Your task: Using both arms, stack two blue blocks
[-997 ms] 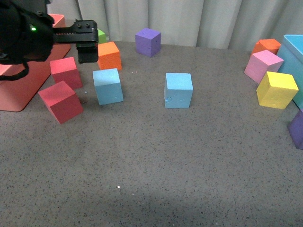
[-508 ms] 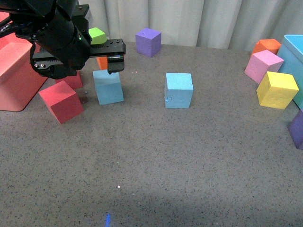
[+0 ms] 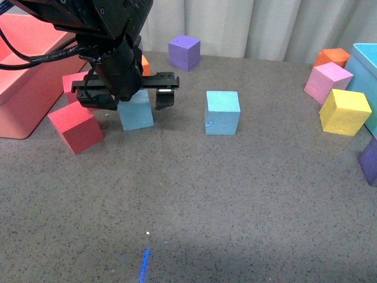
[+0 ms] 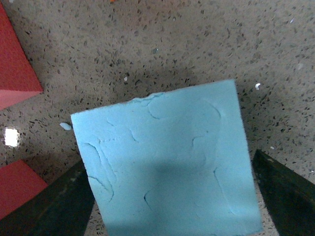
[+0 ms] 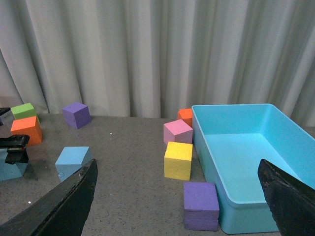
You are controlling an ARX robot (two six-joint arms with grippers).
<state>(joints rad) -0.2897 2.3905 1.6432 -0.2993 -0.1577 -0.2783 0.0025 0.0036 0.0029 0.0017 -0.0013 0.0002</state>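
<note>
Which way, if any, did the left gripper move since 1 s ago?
Yes: right and down in front view, the left gripper now straddling the unmoved left blue block.

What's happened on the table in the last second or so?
The left arm's claw swung from the back left down over the left blue block and now straddles it, open. Neither that block nor the other blue block has moved.

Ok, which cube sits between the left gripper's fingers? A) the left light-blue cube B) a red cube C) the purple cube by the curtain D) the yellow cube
A: the left wrist view shows the left gripper open, with a finger on either side of the left light-blue cube.
</note>
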